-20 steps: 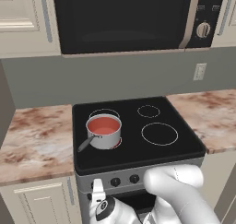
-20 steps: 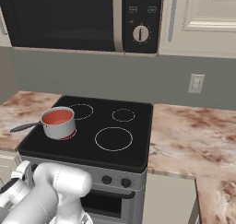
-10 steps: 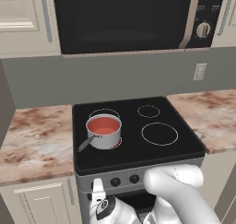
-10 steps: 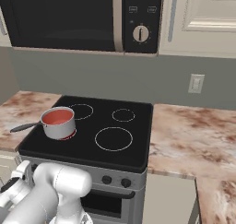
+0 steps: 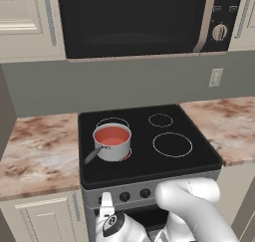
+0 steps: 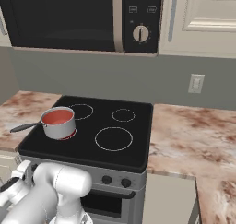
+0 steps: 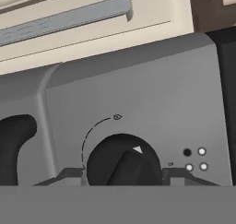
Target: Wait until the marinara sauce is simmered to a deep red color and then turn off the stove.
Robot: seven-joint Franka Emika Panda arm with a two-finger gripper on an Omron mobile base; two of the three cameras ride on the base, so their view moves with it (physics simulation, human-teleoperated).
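My gripper (image 7: 122, 184) sits square on the stove (image 7: 138, 98) knob (image 7: 122, 165), fingers closed around it.

A grey wall (image 5: 124, 84) is running behind the marbled brown-and-cream countertops (image 6: 184, 135), carrying a white outlet plate (image 6: 196, 83) to the right. A large black microwave (image 5: 134, 19) with one round dial (image 6: 140, 33) is hanging beneath and between cream upper cabinets (image 6: 203, 20), which are bearing vertical grey bar handles. Cream lower cabinet doors (image 5: 42, 218) are sitting below the left countertop, and even, shadowless light is covering every surface.
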